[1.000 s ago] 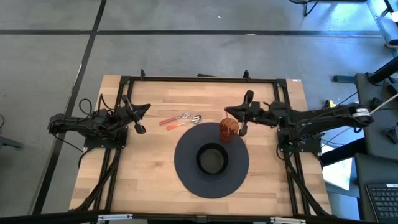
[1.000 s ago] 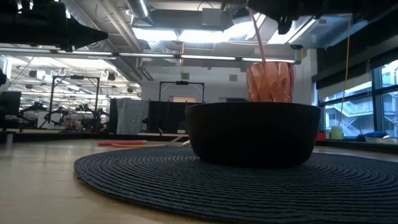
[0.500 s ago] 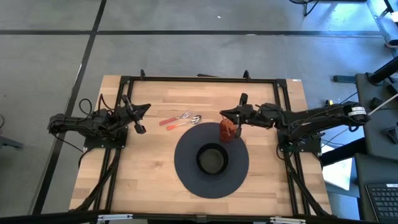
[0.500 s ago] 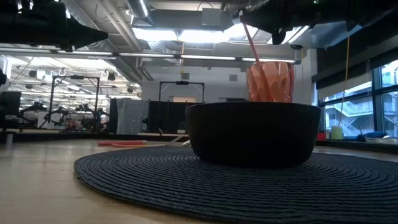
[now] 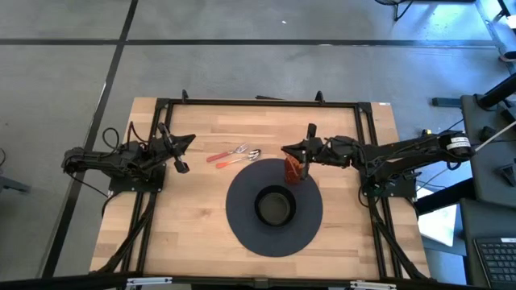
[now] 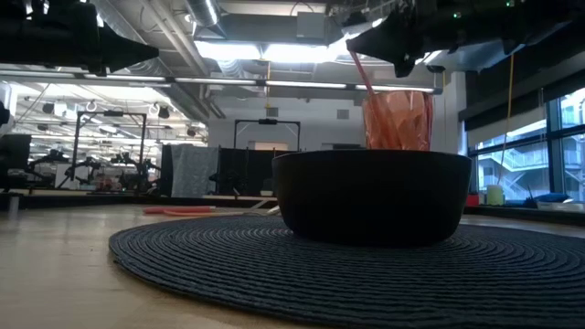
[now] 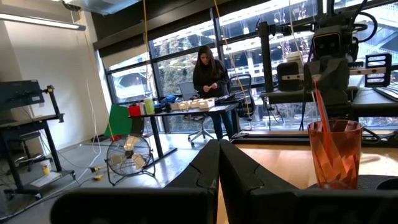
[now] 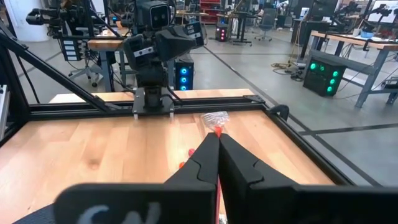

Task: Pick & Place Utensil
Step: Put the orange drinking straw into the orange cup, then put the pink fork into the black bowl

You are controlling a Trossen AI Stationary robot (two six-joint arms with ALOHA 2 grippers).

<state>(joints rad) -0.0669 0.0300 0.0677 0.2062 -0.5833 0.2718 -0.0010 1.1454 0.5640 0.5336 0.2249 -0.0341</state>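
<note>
From the low view, nearest lies the round dark mat (image 6: pixel 302 260), and on it sits a black bowl (image 6: pixel 373 196). Just behind the bowl stands an orange cup (image 6: pixel 397 121), upright, on the mat's far edge. A red-handled utensil (image 6: pixel 362 71) leans in the cup, its handle slanting up out of the rim. The right gripper (image 5: pixel 291 153) hangs over the cup with its jaws closed on that handle; its own wrist view shows the two dark fingers (image 8: pixel 200 163) pressed together with a thin red strip between them.

Beyond the mat, on the bare wood of the desk (image 5: pixel 193 209), two more utensils (image 5: pixel 234 155) with orange handles and shiny heads lie side by side, between the two arms and just off the mat's far left edge. In the low view they show only as a flat orange streak (image 6: pixel 178 210).

The left gripper (image 5: pixel 182 155) waits at the desk's left side, well apart from the mat, its jaws closed on nothing; its fingers (image 7: pixel 210 174) meet in its wrist view, which looks across at the cup (image 7: pixel 334 154) and the right arm behind it.

Far off in the room, a person (image 7: pixel 210 81) stands at a worktable by the windows, near a floor fan (image 7: pixel 132 157).
</note>
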